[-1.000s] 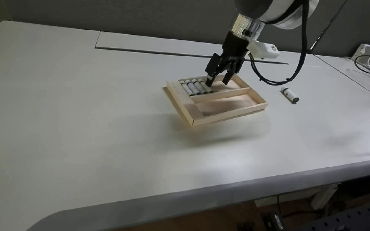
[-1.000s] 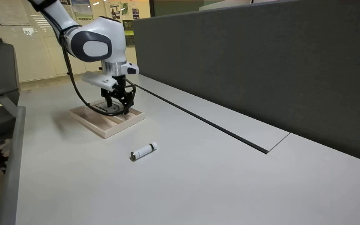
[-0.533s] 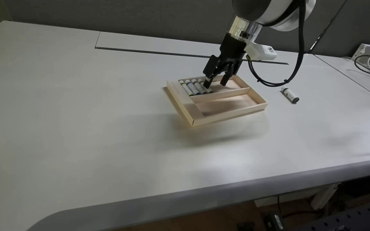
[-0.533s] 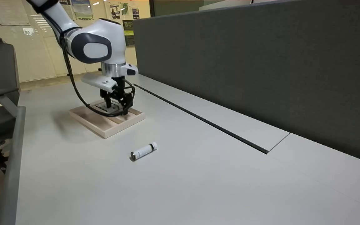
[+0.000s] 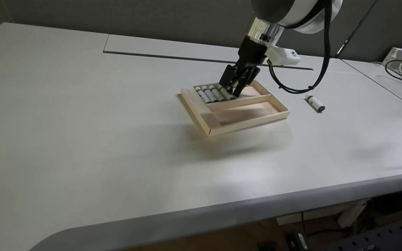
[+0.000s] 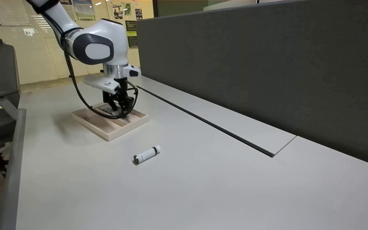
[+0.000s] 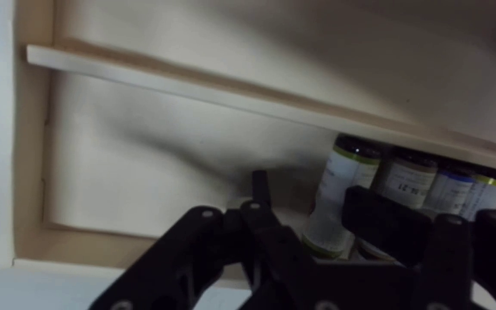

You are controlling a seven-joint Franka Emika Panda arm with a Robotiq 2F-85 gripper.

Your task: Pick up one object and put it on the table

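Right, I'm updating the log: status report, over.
Fingers parted at the end tube, no firm grip visible. That tube in the tray, not yet on the table. Three more tubes crowd one side.

In an exterior view, four tubes (image 5: 216, 93) crowd the left of the far compartment (image 5: 254, 91) in the tray (image 5: 250, 124), hemming the claw (image 5: 233, 93) there; the divider (image 5: 248, 101) bars its near side. Right of the claw, passage runs to the tray's end. The near compartment (image 5: 246, 113) lies open. A loose tube (image 5: 315, 103) obstructs the bench (image 5: 82, 139) right of the tray, a partition (image 5: 134, 19) the far edge; left and near, room is wide.
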